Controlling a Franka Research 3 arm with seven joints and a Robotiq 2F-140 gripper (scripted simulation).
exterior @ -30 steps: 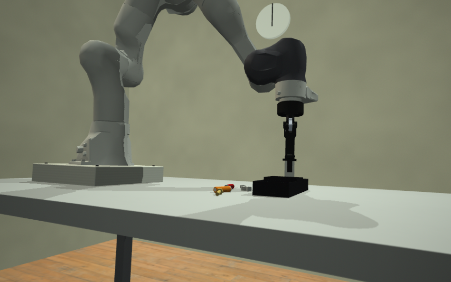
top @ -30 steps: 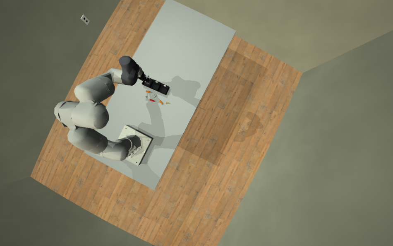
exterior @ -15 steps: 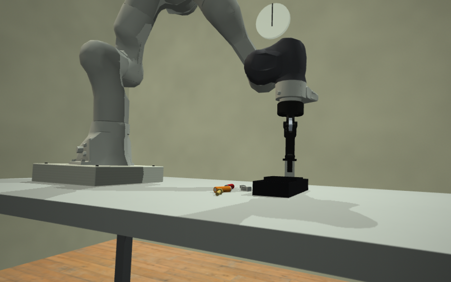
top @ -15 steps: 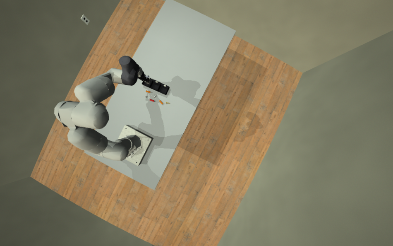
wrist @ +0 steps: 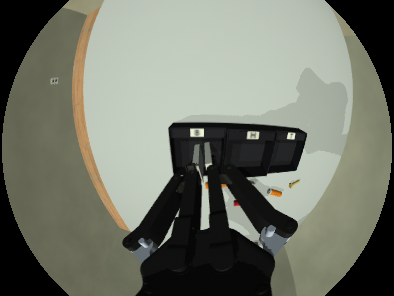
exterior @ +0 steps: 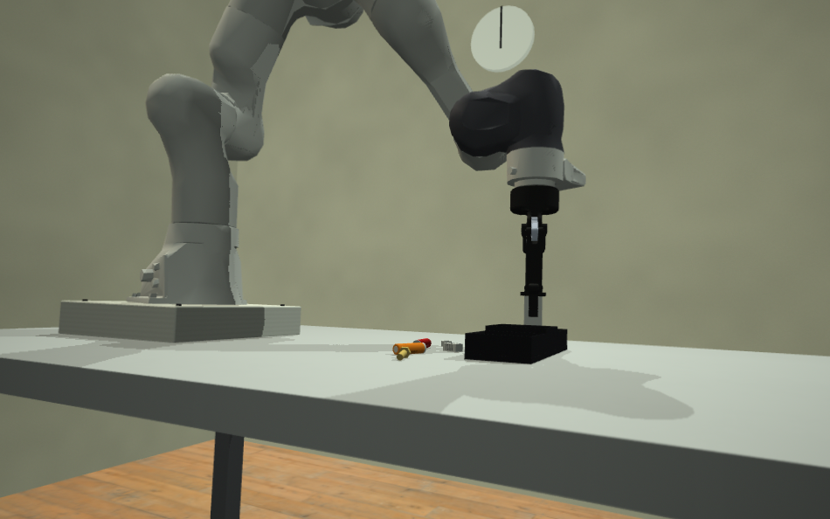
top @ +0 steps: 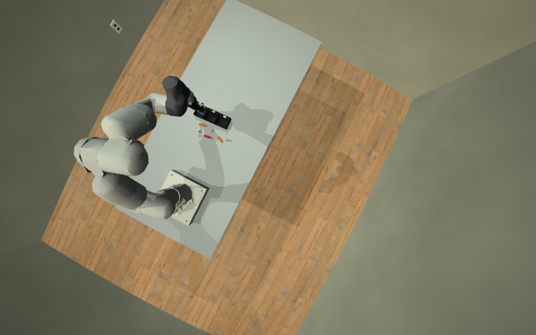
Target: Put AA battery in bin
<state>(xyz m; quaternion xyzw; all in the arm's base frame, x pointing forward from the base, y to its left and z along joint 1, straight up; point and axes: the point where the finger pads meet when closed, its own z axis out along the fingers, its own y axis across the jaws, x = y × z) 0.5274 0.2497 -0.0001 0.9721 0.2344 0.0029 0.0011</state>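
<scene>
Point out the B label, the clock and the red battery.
B label (wrist: 197, 132): wrist view, card's middle.
Clock (exterior: 510, 39): exterior view, clock face.
Red battery (top: 207, 136): top view, body.

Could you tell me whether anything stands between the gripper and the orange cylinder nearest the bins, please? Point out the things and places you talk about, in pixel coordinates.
Yes: the gripper (top: 202, 111) (exterior: 532, 322) (wrist: 203, 150) is down in bin B, whose wall (top: 197, 117) (wrist: 175, 168) stands between it and that orange cylinder (top: 202, 124) (wrist: 207, 186).

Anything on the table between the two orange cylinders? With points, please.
Yes, a small silver piece (top: 211, 130), roughly midway, per the top view. The red cylinder (top: 207, 136) (exterior: 425, 342) (wrist: 237, 203) sits off that line.
</scene>
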